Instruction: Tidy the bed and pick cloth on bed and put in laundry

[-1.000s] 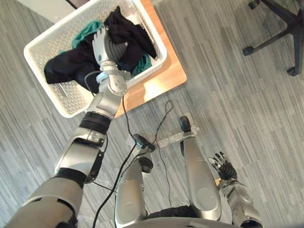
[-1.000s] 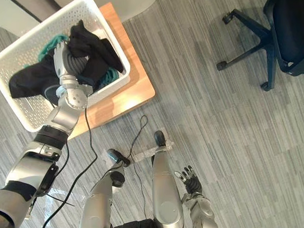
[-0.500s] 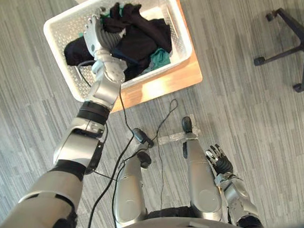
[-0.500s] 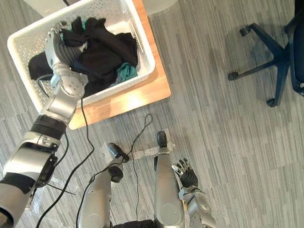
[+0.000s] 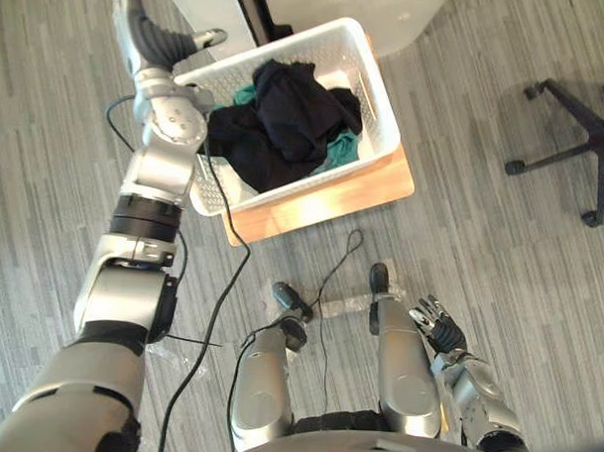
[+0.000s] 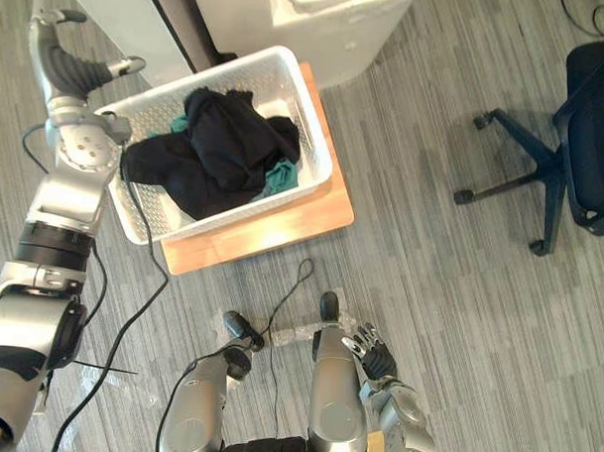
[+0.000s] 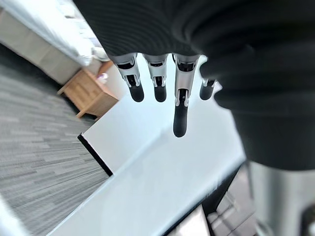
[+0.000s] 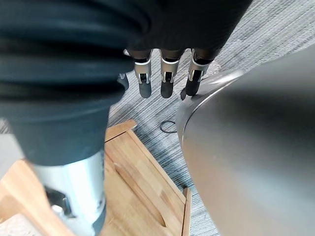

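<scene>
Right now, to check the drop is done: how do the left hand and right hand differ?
The left hand is raised beside the basket; the right hand hangs low over the floor. The left hand reaches far out; the right hand sits close in. Both are open and hold nothing.

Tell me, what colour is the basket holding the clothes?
The laundry basket is white, dotted with small holes; the right eye view shows it best.

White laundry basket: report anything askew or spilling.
The black clothes lie below the rim of the white perforated laundry basket, no fold draped over the wall nearest the left hand.
</scene>
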Controlling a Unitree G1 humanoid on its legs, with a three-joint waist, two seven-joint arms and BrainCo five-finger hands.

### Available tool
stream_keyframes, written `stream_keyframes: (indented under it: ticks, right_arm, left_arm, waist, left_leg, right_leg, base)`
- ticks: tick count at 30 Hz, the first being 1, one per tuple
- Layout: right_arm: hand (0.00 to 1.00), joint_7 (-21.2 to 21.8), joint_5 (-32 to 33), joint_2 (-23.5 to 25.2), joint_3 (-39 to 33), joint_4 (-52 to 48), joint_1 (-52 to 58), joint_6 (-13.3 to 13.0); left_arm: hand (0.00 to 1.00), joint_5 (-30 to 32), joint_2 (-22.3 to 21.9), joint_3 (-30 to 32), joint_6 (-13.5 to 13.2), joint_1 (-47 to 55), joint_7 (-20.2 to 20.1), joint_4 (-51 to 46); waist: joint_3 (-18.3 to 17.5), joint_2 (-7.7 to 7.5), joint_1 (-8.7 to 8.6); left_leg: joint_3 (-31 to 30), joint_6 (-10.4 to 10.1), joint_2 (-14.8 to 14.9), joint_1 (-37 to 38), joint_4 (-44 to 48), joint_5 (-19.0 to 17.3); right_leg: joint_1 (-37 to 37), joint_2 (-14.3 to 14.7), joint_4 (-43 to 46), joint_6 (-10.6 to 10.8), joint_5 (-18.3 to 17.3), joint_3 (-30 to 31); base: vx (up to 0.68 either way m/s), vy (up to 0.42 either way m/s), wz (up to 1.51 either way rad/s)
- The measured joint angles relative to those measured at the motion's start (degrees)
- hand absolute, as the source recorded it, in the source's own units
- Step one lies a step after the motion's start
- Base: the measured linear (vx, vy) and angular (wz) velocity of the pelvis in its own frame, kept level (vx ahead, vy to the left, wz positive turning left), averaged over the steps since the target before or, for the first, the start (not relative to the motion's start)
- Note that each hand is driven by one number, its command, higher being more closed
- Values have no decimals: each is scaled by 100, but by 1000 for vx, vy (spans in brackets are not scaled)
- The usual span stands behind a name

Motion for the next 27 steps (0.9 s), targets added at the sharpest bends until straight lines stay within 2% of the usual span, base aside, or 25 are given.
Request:
stream_keyframes:
  ticks: [3, 6, 9, 13, 15, 17, 19, 21, 27]
  right_arm:
    - [0, 14, -211, -8, -46, 539, 3, 21]
    - [0, 35, -304, -25, -255, 965, 40, 74]
    - [0, 131, -313, -97, -420, 1249, 140, 100]
    - [0, 226, -416, -217, -531, 1560, 402, 164]
    - [0, 251, -524, -256, -680, 1676, 495, 215]
    - [0, 285, -697, -280, -730, 1741, 502, 218]
    - [0, 415, -902, -276, -775, 1759, 509, 206]
    - [0, 513, -1160, -272, -800, 1801, 548, 149]
    - [0, 564, -1317, -236, -934, 2052, 636, -131]
  left_arm:
    - [0, -601, 116, 334, -266, 612, -321, 5]
    - [0, -903, 137, 703, -536, 1294, -682, 32]
    - [0, -1396, 147, 1210, -806, 2152, -1148, 37]
    - [0, -1903, 36, 1527, -1167, 3563, -1733, 48]
    - [0, -2159, -266, 1687, -1246, 4114, -1992, 133]
    - [0, -2444, -581, 1725, -1282, 4644, -2246, 348]
    - [0, -2309, -974, 1667, -1282, 5093, -2373, 625]
    - [0, -1662, -1468, 1482, -1317, 5653, -2360, 977]
    - [0, -1491, -2155, 1412, -1159, 6466, -2631, 2217]
  waist:
    - [-420, 21, -7]
    - [-584, 46, -6]
    - [-1027, 83, 23]
    - [-1597, 159, 215]
    - [-1815, 182, 310]
    - [-1932, 195, 330]
    - [-1964, 154, 415]
    - [-2019, 64, 523]
    - [-2211, -41, 606]
  left_leg:
    - [-50, -42, -51, 102, -170, 78]
    - [-289, -96, -80, 522, -328, 147]
    - [-471, -148, -187, 795, -625, 256]
    - [-676, -228, -284, 1321, -1025, 337]
    - [-782, -243, -347, 1511, -1259, 436]
    - [-907, -243, -398, 1629, -1442, 530]
    - [-977, -213, -435, 1646, -1448, 552]
    - [-1070, -168, -479, 1638, -1477, 592]
    - [-1281, -144, -527, 1778, -1485, 625]
  right_leg:
    - [256, -1, -301, 1, 0, -165]
    - [925, 17, -609, 1, 0, -417]
    - [1392, 17, -960, 2, 0, -652]
    - [2121, 70, -1401, 33, 19, -933]
    - [2325, 89, -1514, 39, 23, -998]
    - [2463, 100, -1574, 41, 24, -1127]
    - [2515, 93, -1616, 44, 21, -1209]
    - [2573, 97, -1676, 89, -12, -1260]
    - [2834, 68, -1704, 137, -120, -1387]
  base:
    - [106, -16, 16]
    - [93, -35, 35]
    - [75, -14, 35]
    - [72, -7, 29]
    - [14, 1, 24]
    - [-21, 7, 32]
    - [-77, 6, 20]
    - [-91, -12, 16]
    - [-48, 3, 18]
